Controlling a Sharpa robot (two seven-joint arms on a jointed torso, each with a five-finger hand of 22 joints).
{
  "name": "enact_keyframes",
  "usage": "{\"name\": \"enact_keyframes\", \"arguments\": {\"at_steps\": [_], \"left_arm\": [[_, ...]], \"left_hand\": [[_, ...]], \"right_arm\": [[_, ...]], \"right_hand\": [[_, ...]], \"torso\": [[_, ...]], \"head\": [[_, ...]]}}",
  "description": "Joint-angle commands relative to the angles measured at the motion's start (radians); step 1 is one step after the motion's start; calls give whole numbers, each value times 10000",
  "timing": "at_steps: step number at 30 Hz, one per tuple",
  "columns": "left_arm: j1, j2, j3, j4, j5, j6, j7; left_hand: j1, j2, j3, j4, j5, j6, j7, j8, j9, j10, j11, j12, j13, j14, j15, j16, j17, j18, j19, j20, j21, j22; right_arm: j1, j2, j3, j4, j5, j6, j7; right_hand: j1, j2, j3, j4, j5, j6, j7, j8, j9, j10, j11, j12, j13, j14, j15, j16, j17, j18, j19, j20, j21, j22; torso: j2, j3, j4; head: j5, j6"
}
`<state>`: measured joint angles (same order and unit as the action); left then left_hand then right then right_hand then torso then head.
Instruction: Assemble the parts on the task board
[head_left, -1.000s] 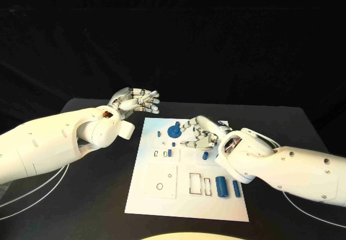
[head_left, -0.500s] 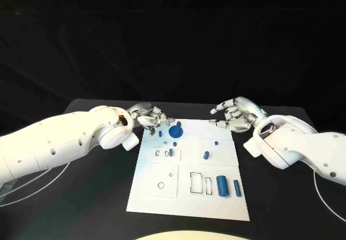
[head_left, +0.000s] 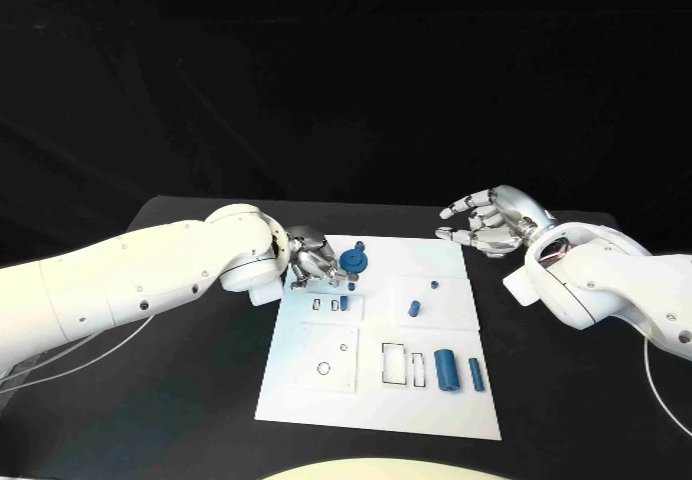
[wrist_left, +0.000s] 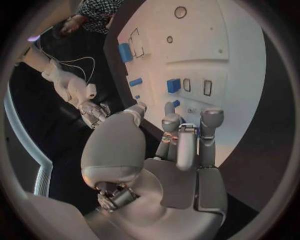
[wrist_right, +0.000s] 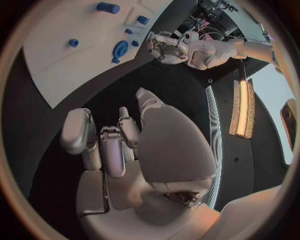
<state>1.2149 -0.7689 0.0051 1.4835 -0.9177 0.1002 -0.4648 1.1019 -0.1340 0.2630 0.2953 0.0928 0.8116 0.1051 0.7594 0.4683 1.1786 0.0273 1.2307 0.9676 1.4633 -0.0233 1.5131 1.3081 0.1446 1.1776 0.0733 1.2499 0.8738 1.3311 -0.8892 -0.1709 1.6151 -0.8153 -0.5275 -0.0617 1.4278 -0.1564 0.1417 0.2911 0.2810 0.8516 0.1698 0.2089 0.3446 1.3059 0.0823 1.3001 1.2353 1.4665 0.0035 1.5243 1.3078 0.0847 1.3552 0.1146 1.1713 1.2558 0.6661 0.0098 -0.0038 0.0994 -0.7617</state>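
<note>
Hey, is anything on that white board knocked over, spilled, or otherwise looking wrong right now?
Nothing stands out. The task board lies flat on the table, and the blue parts, such as the round gear and the large cylinder, sit tidily on it. The left hand is over the board's far corner; the right hand is off it.

Matt white task board (head_left: 325, 385), smooth blue plastic parts (head_left: 444, 371), matt black table (head_left: 173, 400), silvery metallic left hand (head_left: 309, 259)

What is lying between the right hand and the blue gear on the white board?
In the head view, only bare board surface lies between the right hand and the blue gear; no part sits there.
</note>
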Motion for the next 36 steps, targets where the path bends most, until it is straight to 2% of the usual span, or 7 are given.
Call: {"name": "enact_keyframes", "arguments": {"at_steps": [1, 19, 24, 32, 36], "left_arm": [[59, 176, -30, -55, -594, 799, -1017], [106, 648, -107, -370, -660, 1257, -1565], [107, 744, -124, -423, -655, 1329, -1554], [106, 910, -218, -566, -649, 1478, -1537], [106, 978, -239, -631, -648, 1502, -1545]], "left_hand": [[-126, 7, -76, 3, 14, 20, -75, 51, 15, 55, 1, 49, 6, 542, -78, 37, 1225, -126, 72, 2, 40, 24], [-156, 60, -129, -7, 32, -36, -71, 49, 35, -81, 4, -60, -178, 568, -79, 67, 1294, -148, 121, -1, 125, 159], [-139, 89, -130, -9, 41, -56, -68, 46, 40, -85, 6, -59, -170, 580, -76, 82, 1327, -156, 138, -1, 155, 206], [-6, 139, -122, -23, 53, -99, -61, 50, 63, -128, 12, -83, -205, 596, -69, 105, 1374, -164, 143, 2, 212, 271], [166, 235, -70, -21, 70, -128, -55, 56, 87, -162, 18, -100, -231, 595, -62, 113, 1381, -165, 122, 9, 256, 308]], "right_arm": [[9, -4, 4, -31, 131, 139, 92], [14, -21, 3, -84, 101, 255, -63], [14, -3, 3, -105, 97, 283, -87], [13, 25, 2, -120, 93, 315, -113], [13, 25, 2, -117, 76, 313, -126]], "right_hand": [[-92, -33, 30, 1, -3, 27, -10, 39, -14, -29, 14, 1, 1, 734, 59, -28, 1416, 104, -9, -12, -12, -5], [-118, -41, 25, -1, -3, 25, -12, 45, -17, -37, 11, -8, -14, 727, 57, -39, 1389, 114, -32, -13, -59, -40], [-129, -42, 25, -2, -2, 22, -12, 47, -18, -38, 11, -9, -17, 727, 56, -40, 1388, 113, -28, -14, -55, -36], [-137, -38, 28, -4, 0, 21, -14, 51, -20, -48, 9, -19, -32, 727, 55, -41, 1387, 116, -34, -14, -71, -46], [-124, -24, 47, -16, 7, 19, -16, 56, -22, -69, 7, -40, -60, 724, 53, -47, 1374, 121, -45, -16, -94, -62]], "torso": [[2, -11, -14], [15, -25, -15], [12, -18, -10], [7, -25, -9], [0, -27, -6]], "head": [[21, -2], [6, -64], [-22, -85], [3, -122], [4, -136]]}}
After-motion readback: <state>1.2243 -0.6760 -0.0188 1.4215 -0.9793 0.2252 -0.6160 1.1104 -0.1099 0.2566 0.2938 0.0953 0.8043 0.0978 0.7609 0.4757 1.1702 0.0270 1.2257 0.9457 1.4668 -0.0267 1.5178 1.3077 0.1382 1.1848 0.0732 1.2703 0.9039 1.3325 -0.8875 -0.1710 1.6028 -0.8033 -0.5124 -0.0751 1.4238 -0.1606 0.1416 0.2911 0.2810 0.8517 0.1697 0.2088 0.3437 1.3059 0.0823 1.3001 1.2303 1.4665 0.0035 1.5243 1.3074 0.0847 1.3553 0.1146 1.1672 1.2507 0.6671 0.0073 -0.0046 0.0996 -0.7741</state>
